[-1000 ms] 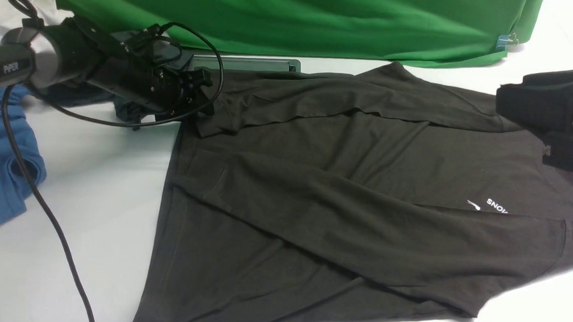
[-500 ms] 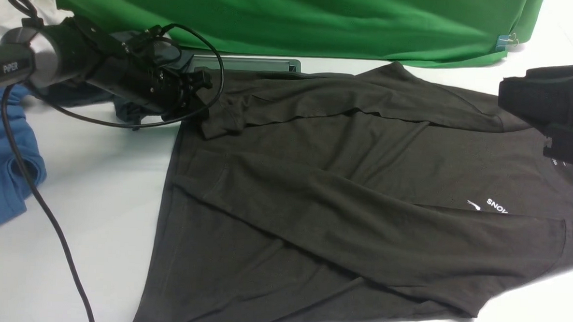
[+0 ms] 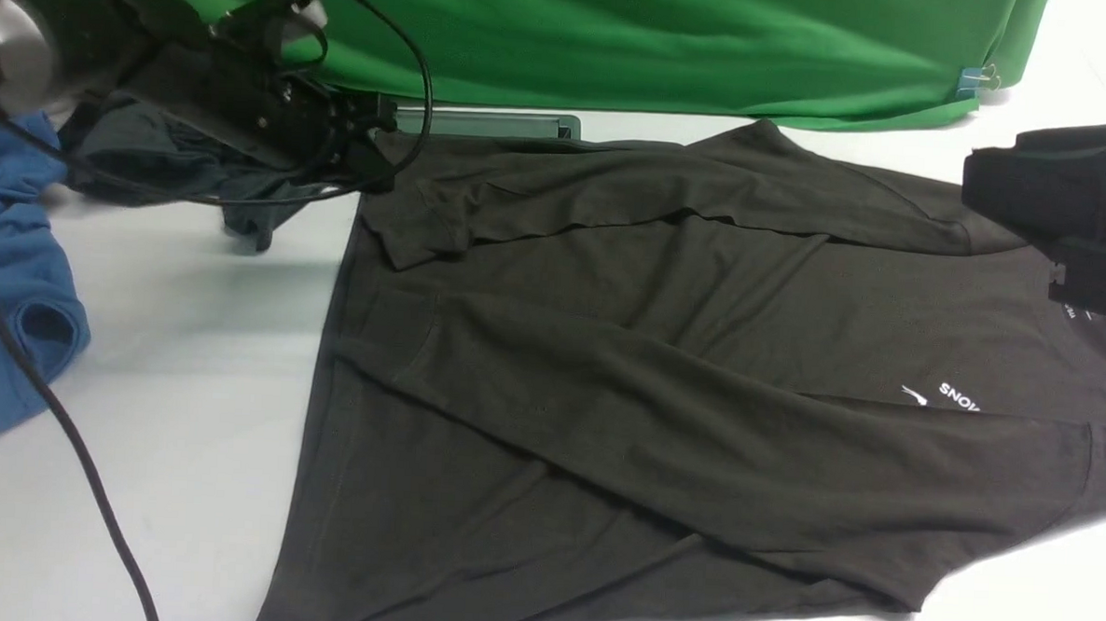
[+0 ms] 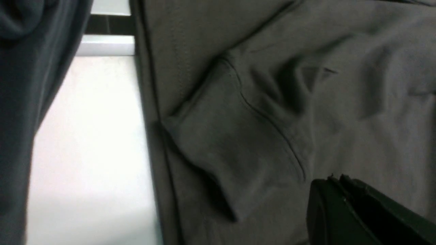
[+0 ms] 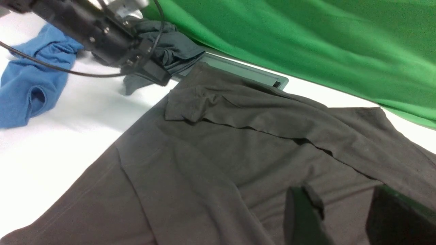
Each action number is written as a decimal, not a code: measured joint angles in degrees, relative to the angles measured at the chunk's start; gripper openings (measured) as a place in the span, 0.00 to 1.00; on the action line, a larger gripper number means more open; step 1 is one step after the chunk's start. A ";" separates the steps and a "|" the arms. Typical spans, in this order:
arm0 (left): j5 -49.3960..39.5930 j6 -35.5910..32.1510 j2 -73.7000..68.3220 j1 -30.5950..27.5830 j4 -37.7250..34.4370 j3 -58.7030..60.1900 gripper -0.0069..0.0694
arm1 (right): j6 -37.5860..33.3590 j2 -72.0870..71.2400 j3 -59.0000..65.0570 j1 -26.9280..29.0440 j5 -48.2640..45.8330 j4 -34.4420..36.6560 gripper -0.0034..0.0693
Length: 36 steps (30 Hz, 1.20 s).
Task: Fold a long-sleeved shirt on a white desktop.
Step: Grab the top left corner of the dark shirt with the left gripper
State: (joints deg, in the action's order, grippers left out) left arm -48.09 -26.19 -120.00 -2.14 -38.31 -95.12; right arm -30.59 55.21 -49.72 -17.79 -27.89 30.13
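Our long-sleeved shirt (image 3: 662, 371) is a soft, matte olive-brown knit lying flat across the white desktop (image 3: 187, 351), with both sleeves folded over the body in long diagonal bands. The ribbed cuff (image 3: 416, 230) rests crumpled near the hem corner. White chest lettering (image 3: 960, 396) reads "SNOV" before a fold cuts it off. Since a second ago the left gripper (image 3: 373, 163) has pulled up and back off the cuff, jaws pinched together and empty. The right gripper (image 5: 340, 199) hangs over the chest, jaws apart, holding nothing.
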 joint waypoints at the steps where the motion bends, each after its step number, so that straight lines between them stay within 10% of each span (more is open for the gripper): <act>1: -1.47 1.68 0.42 -0.04 1.84 0.00 0.12 | 0.00 0.00 0.00 0.00 0.05 0.00 0.41; 8: -2.38 13.87 -0.72 0.41 9.03 0.48 0.17 | 0.00 0.00 0.00 0.00 0.05 0.00 0.41; 21: 5.16 15.94 -5.33 2.03 3.72 0.58 0.73 | 0.00 0.00 0.00 0.00 -0.18 -0.05 0.41; 36: 7.63 14.12 -7.64 2.03 -1.36 0.58 0.69 | 0.00 0.00 0.00 0.00 -0.13 -0.17 0.41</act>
State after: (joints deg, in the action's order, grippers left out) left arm -40.45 -12.07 -127.64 -0.11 -39.66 -94.54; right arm -30.59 55.21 -49.72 -17.79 -28.01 29.96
